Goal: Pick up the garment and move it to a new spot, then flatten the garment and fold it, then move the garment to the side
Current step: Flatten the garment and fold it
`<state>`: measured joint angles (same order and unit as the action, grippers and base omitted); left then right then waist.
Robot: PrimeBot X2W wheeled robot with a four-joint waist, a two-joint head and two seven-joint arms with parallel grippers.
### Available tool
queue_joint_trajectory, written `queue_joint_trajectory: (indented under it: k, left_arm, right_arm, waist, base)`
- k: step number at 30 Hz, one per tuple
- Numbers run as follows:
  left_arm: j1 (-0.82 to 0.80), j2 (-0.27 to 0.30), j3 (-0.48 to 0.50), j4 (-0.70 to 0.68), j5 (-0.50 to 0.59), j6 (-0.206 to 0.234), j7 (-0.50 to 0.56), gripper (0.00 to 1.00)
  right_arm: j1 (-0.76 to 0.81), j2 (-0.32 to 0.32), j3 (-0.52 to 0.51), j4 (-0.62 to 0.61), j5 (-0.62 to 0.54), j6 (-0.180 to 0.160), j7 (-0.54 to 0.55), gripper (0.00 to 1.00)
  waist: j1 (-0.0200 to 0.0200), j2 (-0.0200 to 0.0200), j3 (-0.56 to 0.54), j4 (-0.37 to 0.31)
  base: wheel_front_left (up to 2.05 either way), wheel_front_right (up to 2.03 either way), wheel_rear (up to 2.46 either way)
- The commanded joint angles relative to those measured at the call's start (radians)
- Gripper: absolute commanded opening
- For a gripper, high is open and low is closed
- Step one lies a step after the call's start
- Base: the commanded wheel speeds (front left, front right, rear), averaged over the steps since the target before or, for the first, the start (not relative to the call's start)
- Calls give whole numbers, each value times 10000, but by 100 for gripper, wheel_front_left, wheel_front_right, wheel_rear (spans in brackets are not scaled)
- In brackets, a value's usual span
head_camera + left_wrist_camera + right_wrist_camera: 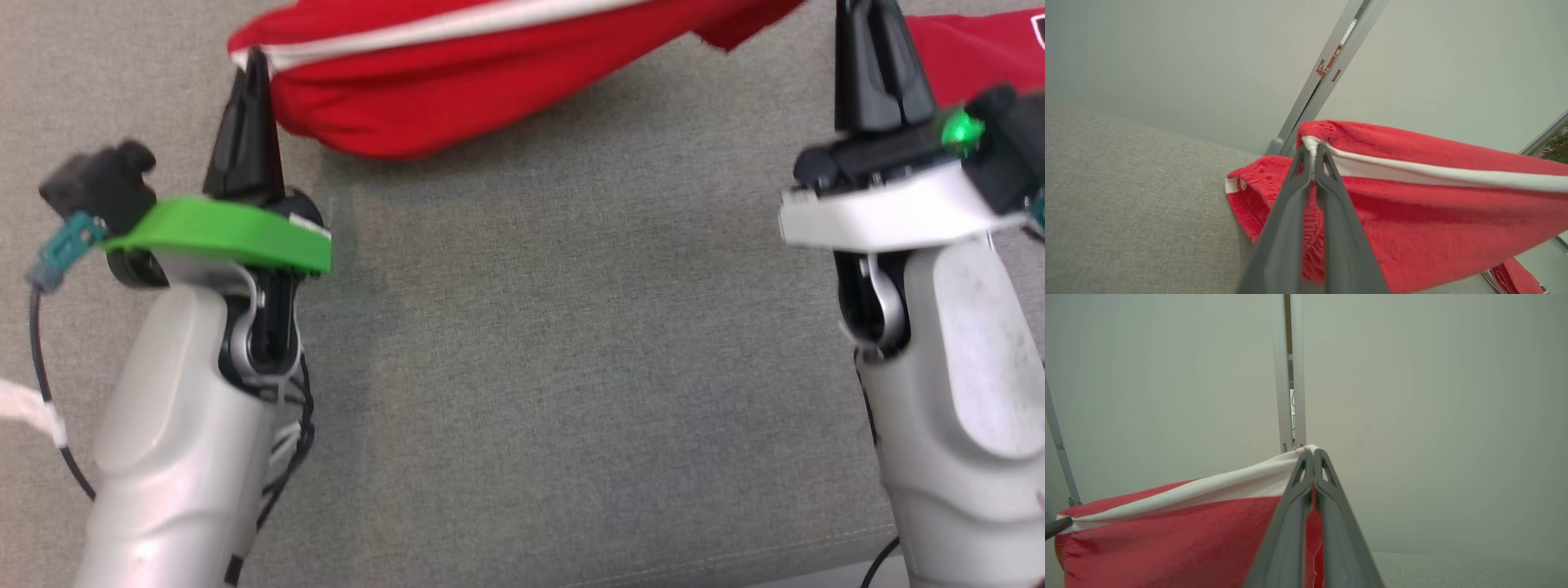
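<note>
A red garment (457, 90) with a white band along its edge hangs stretched between my two grippers above the grey fabric surface (555, 343). My left gripper (255, 61) is shut on the white-banded edge at the garment's left end; the left wrist view shows its fingertips (1306, 157) pinching that band with red cloth (1412, 204) draping off to the right. My right gripper (1312, 454) is shut on the same white edge at the other end, the cloth (1167, 535) sagging away to the left. In the head view the right gripper's tips run off the top edge.
More red cloth (971, 49) lies at the upper right of the head view, behind the right gripper. A pale wall with a metal frame post (1288, 371) stands beyond the surface. A seam (735, 555) marks the surface's near edge.
</note>
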<state>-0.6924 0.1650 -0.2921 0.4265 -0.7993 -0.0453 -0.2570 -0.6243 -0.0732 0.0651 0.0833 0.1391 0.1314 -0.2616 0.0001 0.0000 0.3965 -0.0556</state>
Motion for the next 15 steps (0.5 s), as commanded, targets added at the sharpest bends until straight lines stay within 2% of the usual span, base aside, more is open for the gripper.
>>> queue_joint_trajectory:
  k: [1,9,15]
  left_arm:
    - [414,-18,131,-197,80,-73,-80,0]
    - [3102,-307,525,-2309,487,-197,-81,0]
    - [5178,-193,253,-4117,602,166,66,0]
  right_arm:
    - [465,6,-143,-312,119,-17,-42,0]
    - [3123,149,-989,-2283,559,-20,-43,0]
    - [5099,204,-1190,-3348,560,-20,-43,0]
  waist:
    - [-1,0,-258,-42]
    - [-1,0,-1474,-59]
    - [-1,0,-2338,-46]
  base:
    - [0,0,0]
    - [0,0,0]
    - [0,0,0]
